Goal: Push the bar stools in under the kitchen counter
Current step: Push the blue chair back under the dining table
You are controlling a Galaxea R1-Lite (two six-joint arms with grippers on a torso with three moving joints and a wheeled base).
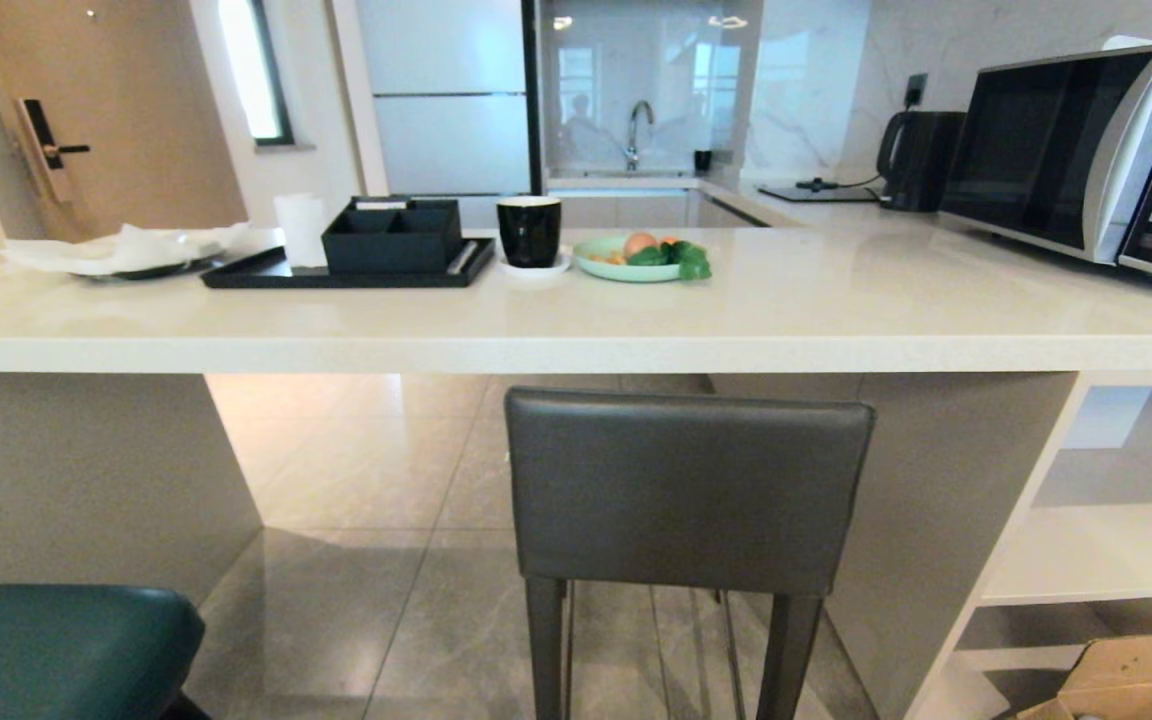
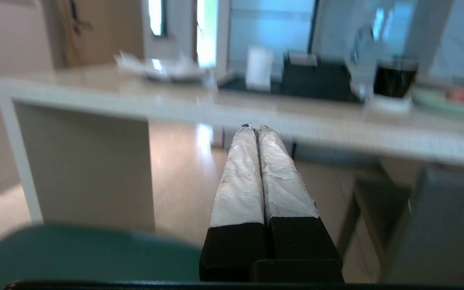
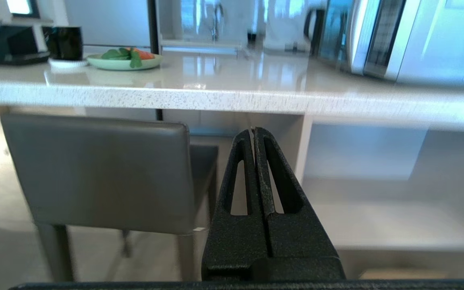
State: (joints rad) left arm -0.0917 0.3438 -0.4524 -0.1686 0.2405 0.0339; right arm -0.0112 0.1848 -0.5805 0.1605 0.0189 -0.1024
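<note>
My left gripper [image 2: 255, 128] has its taped jaws pressed together on nothing, held in open air facing the near edge of the bench [image 1: 576, 352], touching neither stool. My right gripper [image 3: 253, 131] is the same: black jaws pressed together, empty, in the air facing the near edge, just to the right of the dark-grey stool [image 1: 688, 490]. Neither arm appears in my head view.

The dark-grey stool stands upright on the tiled floor [image 1: 366, 560] at the near edge of the bench, its back facing me, the top of the back just below the slab, its seat reaching in under the slab. The teal stool [image 1: 61, 648] is off toward the bench's left end, on my side of it and clear of the slab; only part of it shows.

On the bench sit a black tray [image 1: 266, 272] with a black box [image 1: 393, 238], a black cup [image 1: 529, 230], a green plate of food [image 1: 626, 262] and, at the right end, a microwave [image 1: 1086, 155].
</note>
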